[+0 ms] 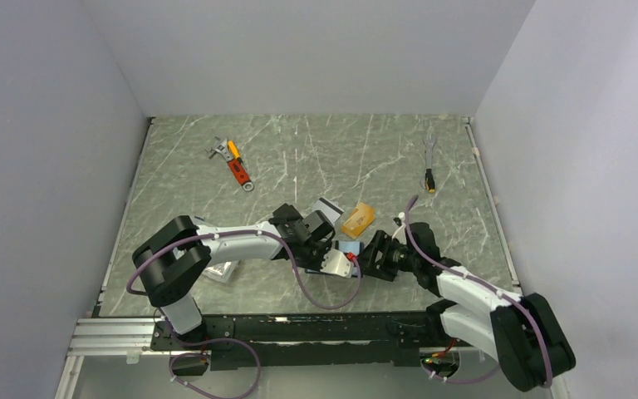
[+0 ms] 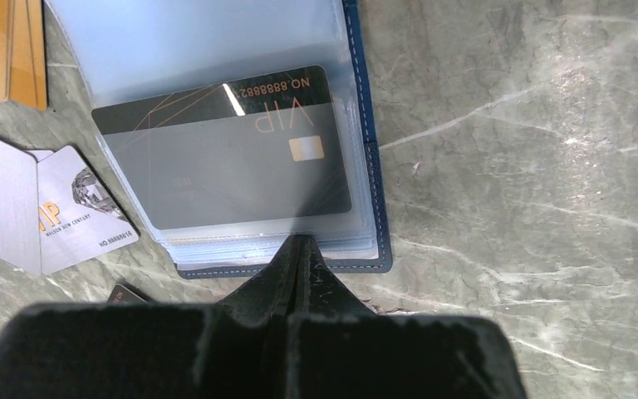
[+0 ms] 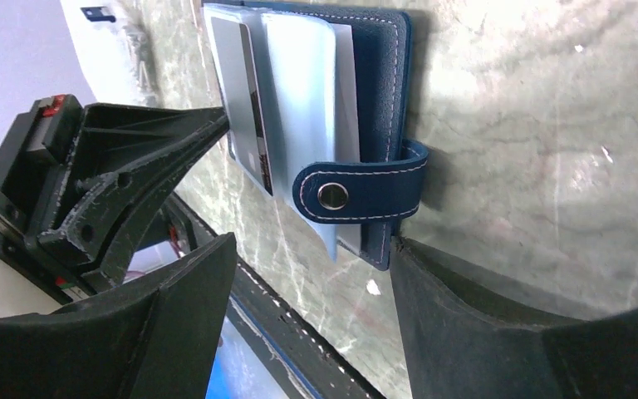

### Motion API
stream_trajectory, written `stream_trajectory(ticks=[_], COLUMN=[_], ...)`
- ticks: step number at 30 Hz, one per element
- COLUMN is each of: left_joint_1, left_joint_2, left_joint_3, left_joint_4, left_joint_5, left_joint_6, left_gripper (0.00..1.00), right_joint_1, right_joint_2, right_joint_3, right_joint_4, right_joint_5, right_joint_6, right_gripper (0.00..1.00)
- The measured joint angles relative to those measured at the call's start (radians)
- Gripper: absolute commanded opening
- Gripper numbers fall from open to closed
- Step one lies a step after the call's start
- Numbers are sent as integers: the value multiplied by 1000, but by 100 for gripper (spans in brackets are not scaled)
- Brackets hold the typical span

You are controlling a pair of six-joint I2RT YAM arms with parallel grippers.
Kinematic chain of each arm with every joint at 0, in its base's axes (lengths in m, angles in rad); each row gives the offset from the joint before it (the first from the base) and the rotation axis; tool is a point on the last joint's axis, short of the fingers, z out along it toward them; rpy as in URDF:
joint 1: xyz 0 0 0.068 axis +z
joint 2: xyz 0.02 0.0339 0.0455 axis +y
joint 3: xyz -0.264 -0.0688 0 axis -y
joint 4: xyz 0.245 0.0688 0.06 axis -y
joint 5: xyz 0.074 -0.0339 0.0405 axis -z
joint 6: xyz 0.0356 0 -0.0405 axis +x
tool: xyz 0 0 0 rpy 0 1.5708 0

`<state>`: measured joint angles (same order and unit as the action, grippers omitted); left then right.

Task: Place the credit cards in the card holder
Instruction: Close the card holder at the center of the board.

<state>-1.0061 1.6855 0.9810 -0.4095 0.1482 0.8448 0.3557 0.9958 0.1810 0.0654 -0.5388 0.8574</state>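
Note:
The card holder [image 2: 368,166] lies open on the marble table, a navy wallet with clear sleeves, and its snap tab [image 3: 357,193] hangs over one edge. A black credit card [image 2: 216,154] sits in the top sleeve with a strip still sticking out. My left gripper [image 2: 299,246] is shut, its tip against the sleeves' near edge with nothing seen between the fingers. My right gripper [image 3: 314,249] stands open around the holder's tab end, one finger [image 3: 432,291] touching its corner. An orange card [image 2: 0,41] and a silver card [image 2: 41,208] lie beside the holder [image 1: 349,247].
A clear plastic box [image 1: 220,270] sits by the left arm. An orange and red wrench [image 1: 237,162] lies at the back left and a small tool [image 1: 429,162] at the back right. The two grippers [image 1: 345,251] [image 1: 371,249] nearly meet at the holder.

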Motion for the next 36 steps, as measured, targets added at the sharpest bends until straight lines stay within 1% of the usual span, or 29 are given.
stream_trajectory(ticks=[4, 7, 13, 17, 22, 25, 30, 31, 34, 36], left_joint_1=[1, 1, 1, 1, 1, 2, 4, 5, 6, 8], left_joint_2=[0, -1, -2, -4, -10, -10, -12, -13, -17, -19], left_joint_3=[0, 0, -1, -6, -12, -12, -13, -15, -22, -26], left_joint_4=[-8, -14, -15, -14, -14, -14, -13, -11, -3, 0], left_joint_5=[-15, -23, -24, -29, -34, -34, -32, -32, -31, -29], left_joint_6=[0, 1, 4, 5, 7, 7, 7, 7, 7, 7], left_gripper=[0, 0, 0, 0, 0, 0, 0, 0, 0, 0], right_joint_1=[0, -2, -2, -3, -4, -3, -3, -3, -3, -3], right_joint_2=[79, 101, 66, 51, 51, 69, 133, 133, 109, 86], right_joint_3=[-10, -35, -97, -108, -113, -113, -112, -112, -104, -91], right_joint_4=[127, 216, 326, 402, 520, 567, 557, 545, 484, 443], right_joint_5=[-24, -31, -31, -50, -92, -114, -125, -124, -117, -113], right_joint_6=[26, 49, 92, 124, 159, 165, 150, 141, 106, 84], right_gripper=[68, 66, 65, 63, 63, 61, 55, 55, 62, 63])
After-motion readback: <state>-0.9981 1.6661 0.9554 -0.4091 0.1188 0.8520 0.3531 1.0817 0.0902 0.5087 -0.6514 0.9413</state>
